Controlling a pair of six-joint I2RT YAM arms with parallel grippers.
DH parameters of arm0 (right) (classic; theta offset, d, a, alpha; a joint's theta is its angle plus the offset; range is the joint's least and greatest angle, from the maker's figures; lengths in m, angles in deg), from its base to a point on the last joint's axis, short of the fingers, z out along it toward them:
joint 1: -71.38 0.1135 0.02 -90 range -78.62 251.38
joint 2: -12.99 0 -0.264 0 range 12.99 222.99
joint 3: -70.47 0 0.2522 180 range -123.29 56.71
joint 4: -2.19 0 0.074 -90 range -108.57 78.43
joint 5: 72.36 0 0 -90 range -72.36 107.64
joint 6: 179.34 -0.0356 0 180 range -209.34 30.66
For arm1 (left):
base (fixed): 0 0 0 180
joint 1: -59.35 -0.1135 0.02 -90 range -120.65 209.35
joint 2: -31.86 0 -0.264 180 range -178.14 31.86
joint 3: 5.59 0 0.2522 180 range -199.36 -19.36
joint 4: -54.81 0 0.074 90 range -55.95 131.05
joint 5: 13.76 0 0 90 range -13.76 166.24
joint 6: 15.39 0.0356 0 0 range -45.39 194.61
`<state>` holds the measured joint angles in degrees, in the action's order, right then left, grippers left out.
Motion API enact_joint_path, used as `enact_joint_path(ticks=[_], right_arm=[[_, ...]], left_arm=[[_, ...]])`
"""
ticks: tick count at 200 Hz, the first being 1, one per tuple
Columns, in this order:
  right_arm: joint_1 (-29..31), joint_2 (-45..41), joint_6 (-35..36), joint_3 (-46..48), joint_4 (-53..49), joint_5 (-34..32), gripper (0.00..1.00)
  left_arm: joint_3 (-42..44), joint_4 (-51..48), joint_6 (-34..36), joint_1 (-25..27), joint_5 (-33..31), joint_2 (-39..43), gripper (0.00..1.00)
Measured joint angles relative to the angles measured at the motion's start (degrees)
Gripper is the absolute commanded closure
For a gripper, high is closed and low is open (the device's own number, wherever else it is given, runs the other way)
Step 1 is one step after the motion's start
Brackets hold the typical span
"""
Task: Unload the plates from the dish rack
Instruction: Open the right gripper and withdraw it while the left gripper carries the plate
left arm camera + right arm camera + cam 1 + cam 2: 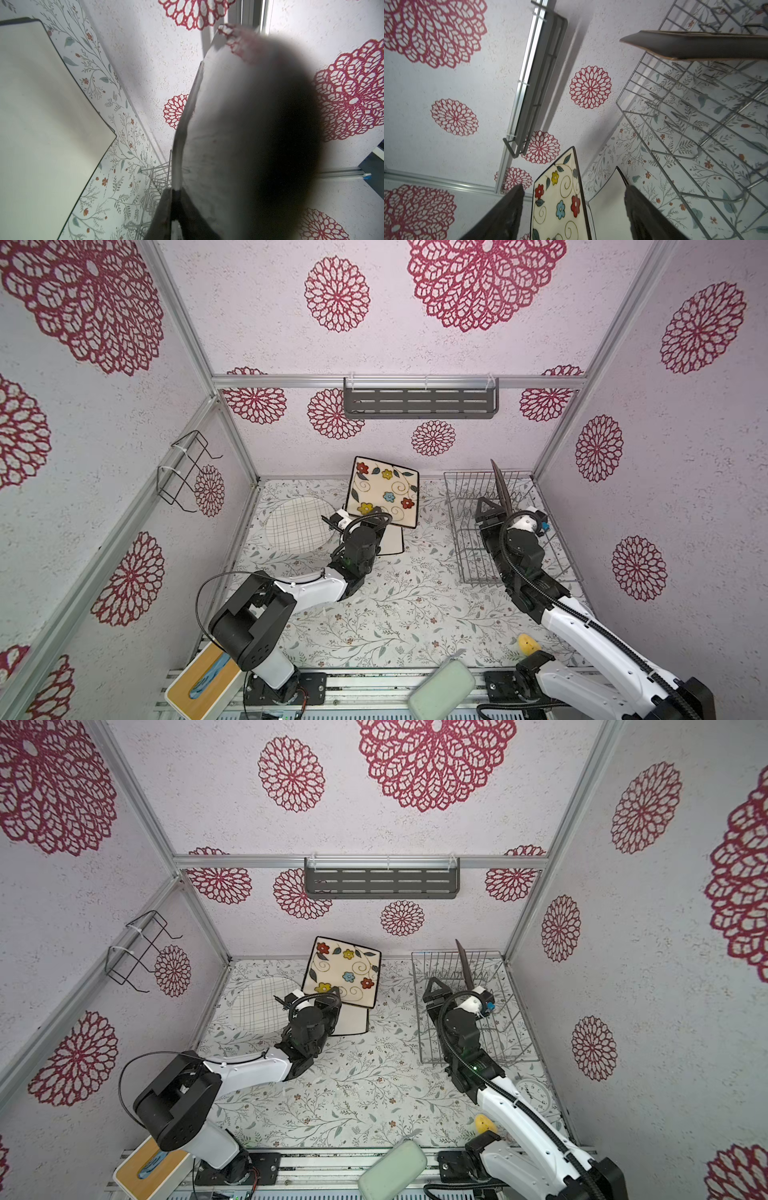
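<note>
- Step in hand: putting down an unloaded plate. The left end effector (344, 517) is clenched on the lower corner of the floral plate (384, 491). The left wrist view shows that plate's edge pinched between the fingers.
- The floral plate is in the air, tilted with its face up. It hangs above the far part of the white plate (392, 541), which lies flat on the surface (407, 605). I see no contact between the two.
- The grid plate (293, 524) lies flat on the surface, just left of the left arm and clear of the rack (469, 556).
- The brown plate (500, 485) stands on edge between the prongs at the far end of the rack. It is the only plate I can see in there.
- The right end effector (491, 510) is released and empty. In the right wrist view its fingers are wide apart and the brown plate sits off to one side, not between them. It hovers above the rack, just beside that plate.
- Progress, my read: well along, with one plate left to pull.
- Next for the left: tilt the floral plate flat, lower it onto the white plate or beside it, then let go. A steep drop risks a sliding edge or a chip.
- Next for the right: turn so the jaws straddle the brown plate's top edge, close, then lift straight up clear of the prongs.
</note>
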<state>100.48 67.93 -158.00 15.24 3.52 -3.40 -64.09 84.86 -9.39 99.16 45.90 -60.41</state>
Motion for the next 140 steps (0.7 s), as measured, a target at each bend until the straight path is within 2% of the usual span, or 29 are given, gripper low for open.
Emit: enact_joint_path(ticks=[34,69,140], right_arm=[[-0.48,0.7,7.28,-3.52,-3.39,9.35,0.18],[-0.57,0.85,12.11,-3.54,-7.15,15.19,0.17],[-0.61,2.93,17.66,-3.54,-10.91,18.99,0.16]], left_arm=[[2.29,4.22,1.25,2.51,-5.9,0.0,1.0],[4.37,8.24,0.79,3.37,-8.66,-0.04,1.0],[5.49,9.92,-2.71,3.17,-10.91,-0.55,1.0]])
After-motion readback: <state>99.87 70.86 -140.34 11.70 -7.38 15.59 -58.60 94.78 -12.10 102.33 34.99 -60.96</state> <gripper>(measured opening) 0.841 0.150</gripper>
